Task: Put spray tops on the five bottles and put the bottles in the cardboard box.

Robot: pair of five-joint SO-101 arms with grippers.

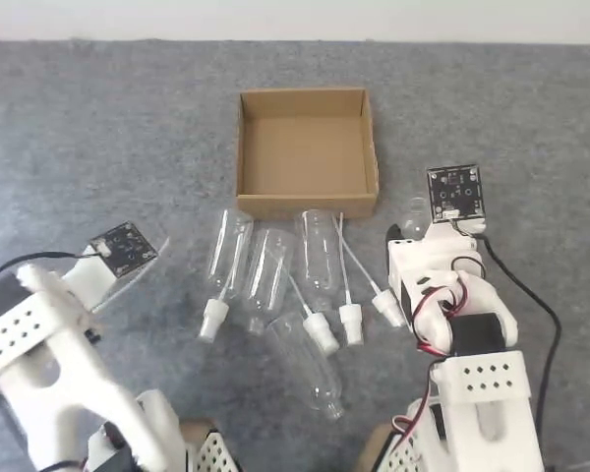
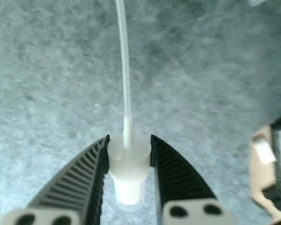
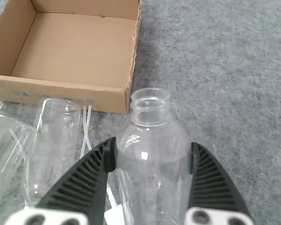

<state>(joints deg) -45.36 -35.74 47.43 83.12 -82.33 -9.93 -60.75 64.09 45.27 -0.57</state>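
Note:
My left gripper (image 2: 129, 157) is shut on a white spray top (image 2: 128, 171), its thin dip tube (image 2: 124, 70) pointing away over the grey carpet. In the right wrist view my right gripper (image 3: 150, 159) is shut on a clear upright bottle (image 3: 152, 150) with an open neck, just beside the cardboard box (image 3: 75, 91). From above, that bottle (image 1: 413, 211) shows right of the empty box (image 1: 305, 202). Several clear bottles (image 1: 318, 251) lie in front of the box, with several loose white spray tops (image 1: 351, 323) among them.
The left arm (image 1: 39, 344) stands at the near left, the right arm (image 1: 462, 324) at the near right. A bottle (image 1: 310, 364) lies nearest the front edge between them. Grey carpet covers the table; open room lies left and right of the box.

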